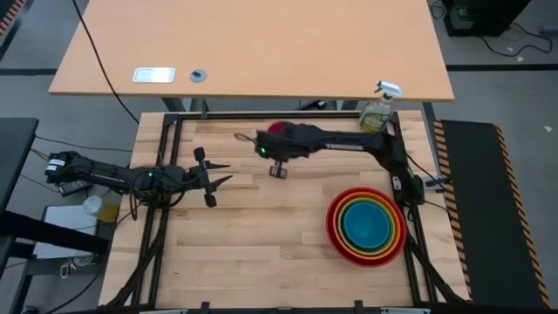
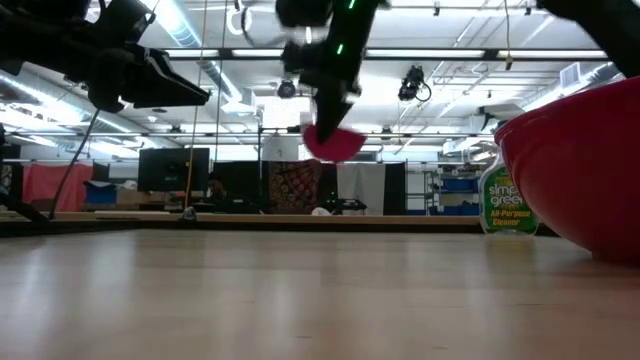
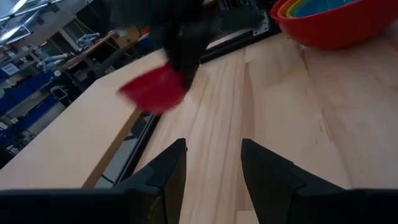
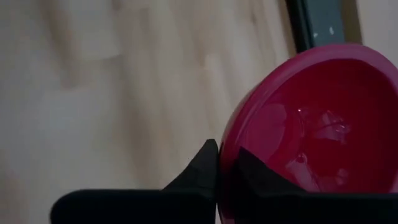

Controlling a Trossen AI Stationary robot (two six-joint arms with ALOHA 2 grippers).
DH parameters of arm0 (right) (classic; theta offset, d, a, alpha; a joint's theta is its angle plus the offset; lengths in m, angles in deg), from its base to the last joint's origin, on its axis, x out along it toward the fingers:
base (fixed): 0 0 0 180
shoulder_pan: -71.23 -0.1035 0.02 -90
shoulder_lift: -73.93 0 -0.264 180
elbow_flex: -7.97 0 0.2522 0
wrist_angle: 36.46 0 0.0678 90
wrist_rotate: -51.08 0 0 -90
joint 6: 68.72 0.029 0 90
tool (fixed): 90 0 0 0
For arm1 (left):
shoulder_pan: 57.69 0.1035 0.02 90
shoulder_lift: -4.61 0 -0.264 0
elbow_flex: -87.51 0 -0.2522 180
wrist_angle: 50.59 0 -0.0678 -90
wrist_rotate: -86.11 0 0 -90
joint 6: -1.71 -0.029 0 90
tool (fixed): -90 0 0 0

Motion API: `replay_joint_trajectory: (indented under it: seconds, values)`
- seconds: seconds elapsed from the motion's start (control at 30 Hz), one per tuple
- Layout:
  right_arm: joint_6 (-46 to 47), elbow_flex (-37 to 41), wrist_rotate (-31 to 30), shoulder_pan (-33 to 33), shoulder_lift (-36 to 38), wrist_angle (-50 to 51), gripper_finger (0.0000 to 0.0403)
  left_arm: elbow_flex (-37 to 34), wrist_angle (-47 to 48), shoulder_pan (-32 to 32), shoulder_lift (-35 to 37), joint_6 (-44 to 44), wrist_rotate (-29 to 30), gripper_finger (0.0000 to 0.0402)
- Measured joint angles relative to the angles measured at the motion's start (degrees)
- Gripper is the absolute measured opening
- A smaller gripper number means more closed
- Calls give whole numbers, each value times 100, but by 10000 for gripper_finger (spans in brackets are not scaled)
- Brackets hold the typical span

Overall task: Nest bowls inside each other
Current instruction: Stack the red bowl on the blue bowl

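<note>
The magenta pink bowl (image 4: pixel 311 130) hangs in the air over the far middle of the table (image 1: pixel 261 253), with my right gripper (image 4: pixel 227 169) shut on it. The same bowl (image 2: pixel 333 143) shows well above the tabletop in the low view. The red bowl (image 1: pixel 336 237) stands at the right with the orange, lime green and blue bowls (image 1: pixel 366 225) nested inside it. My left gripper (image 1: pixel 222 173) waits open at the left, pointing level toward the right, nothing between its fingers (image 3: pixel 165 177). My right gripper pinches the pink bowl's wall at the rim (image 4: pixel 225 146), one finger (image 4: pixel 202 165) outside and one (image 4: pixel 255 177) inside the hollow. The fingers slant down from above. The bowl is lifted clear of the table and hangs tilted below them.
A green spray bottle (image 1: pixel 378 109) with a white trigger stands at the far right corner. A black frame (image 1: pixel 166 131) runs along the table's edges. Bare wood lies between the two arms and toward the near edge.
</note>
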Motion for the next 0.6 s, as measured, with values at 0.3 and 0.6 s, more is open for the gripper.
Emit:
replay_joint_trajectory:
  seconds: [0.3, 0.6]
  values:
    - [2302, 0, 199, -1631, 918, 2228, 39, 0, 0, 0, 0, 63, 2, 155]
    - [4725, 153, 30, -3369, 1454, 2656, 26, 7, -382, -4, 23, 3, 2, 155]
